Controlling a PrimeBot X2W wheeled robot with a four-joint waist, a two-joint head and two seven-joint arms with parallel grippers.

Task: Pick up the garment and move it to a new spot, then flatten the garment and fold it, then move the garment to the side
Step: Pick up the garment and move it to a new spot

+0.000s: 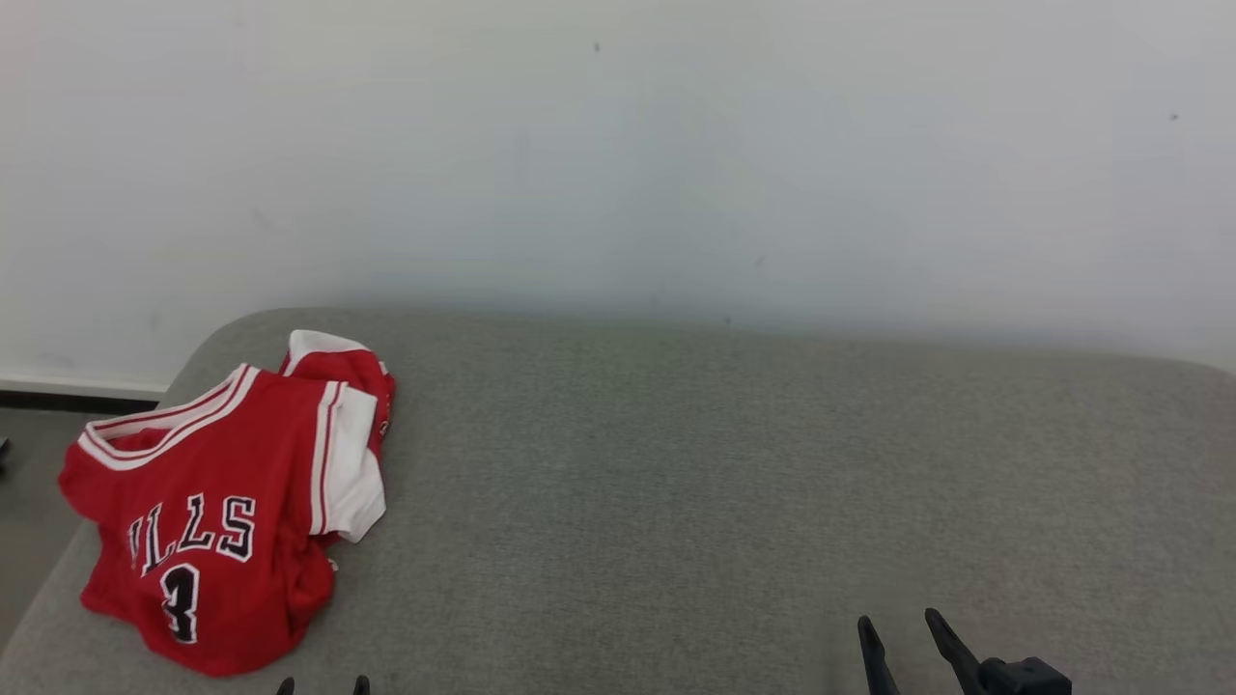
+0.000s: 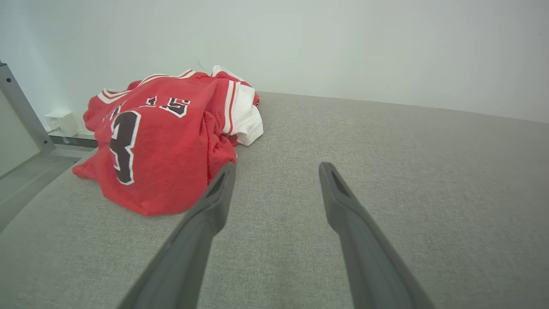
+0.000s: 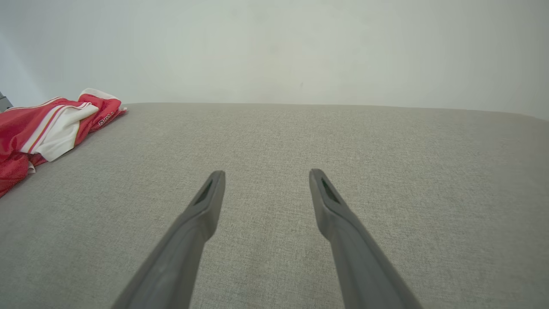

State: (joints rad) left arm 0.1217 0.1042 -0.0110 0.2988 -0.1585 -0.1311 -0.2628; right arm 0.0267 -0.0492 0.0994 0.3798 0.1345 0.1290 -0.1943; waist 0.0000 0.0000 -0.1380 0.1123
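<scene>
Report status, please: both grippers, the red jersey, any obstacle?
Both open, empty: left gripper close beside red jersey, right gripper over grey cushion. Jersey crumpled at cushion's left end, not yet picked up. No obstacle seen.

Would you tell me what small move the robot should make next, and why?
Probably ease the left gripper forward and slightly left, onto the near edge of the jersey. It lies crumpled on the surface, untouched, close to that gripper. Both grippers are open, and the right gripper is farther away.

Grey couch (image 1: 734,483), white wall (image 1: 618,154)
</scene>
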